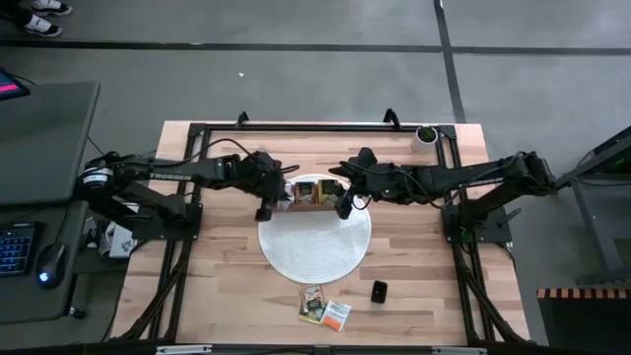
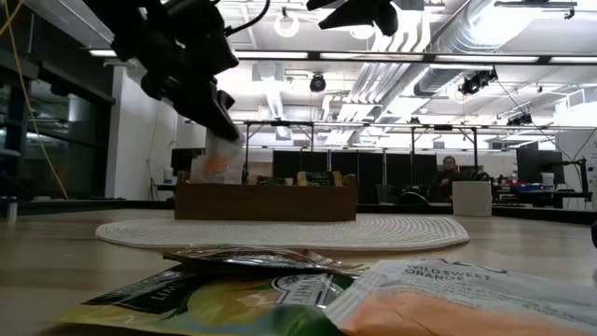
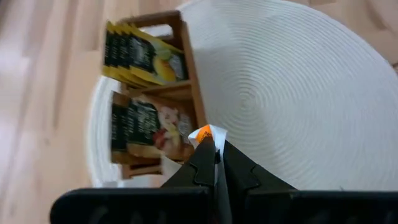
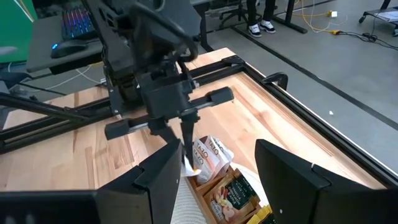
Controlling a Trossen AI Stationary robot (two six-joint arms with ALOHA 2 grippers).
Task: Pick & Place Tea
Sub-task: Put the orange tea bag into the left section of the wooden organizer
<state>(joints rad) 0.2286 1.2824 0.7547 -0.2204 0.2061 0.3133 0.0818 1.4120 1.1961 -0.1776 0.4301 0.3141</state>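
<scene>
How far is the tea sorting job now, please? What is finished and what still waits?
Done: the wooden box on the round mat already holds packets in at least two compartments. In hand: the left gripper is shut on an orange-and-white tea packet above the box's end compartment. The right gripper hovers open beside the box. Left: a few loose packets lie near the table's front edge.
</scene>
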